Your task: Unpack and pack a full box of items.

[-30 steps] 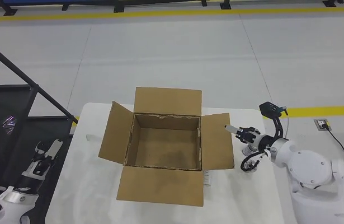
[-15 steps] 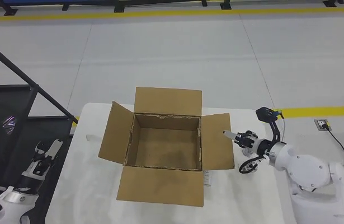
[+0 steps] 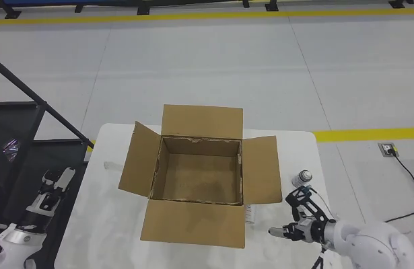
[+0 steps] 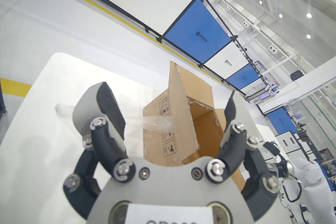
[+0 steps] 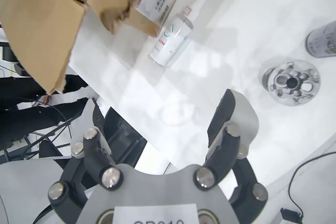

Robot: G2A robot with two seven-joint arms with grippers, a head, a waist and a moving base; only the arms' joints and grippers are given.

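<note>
Since a second ago the right gripper (image 3: 277,231) has swung away from the box's right flap and come toward the near edge of the table (image 3: 99,222); the box (image 3: 200,176) has not shifted. A small dark can (image 3: 301,177) now stands in the open beside that right flap, near where the arm was.

The box sits in the middle of the white table. It is brown corrugated cardboard with all four flaps spread outward, ragged torn edges along the inner rim, and its bare floor showing. Printed labels and handling marks sit on its outer walls.

In the right wrist view the right gripper (image 5: 162,101) is spread wide with nothing between its ribbed black pads. Beyond it a clear spray bottle (image 5: 172,40) with a white cap lies on its side, touching the box's lower corner. A round metal spool (image 5: 290,83) lies flat near the can (image 5: 321,42).

The left gripper (image 4: 168,96) also stands wide and holds nothing. It faces the box's left side, where a strip of clear plastic wrap (image 4: 157,123) lies on the table.
</note>
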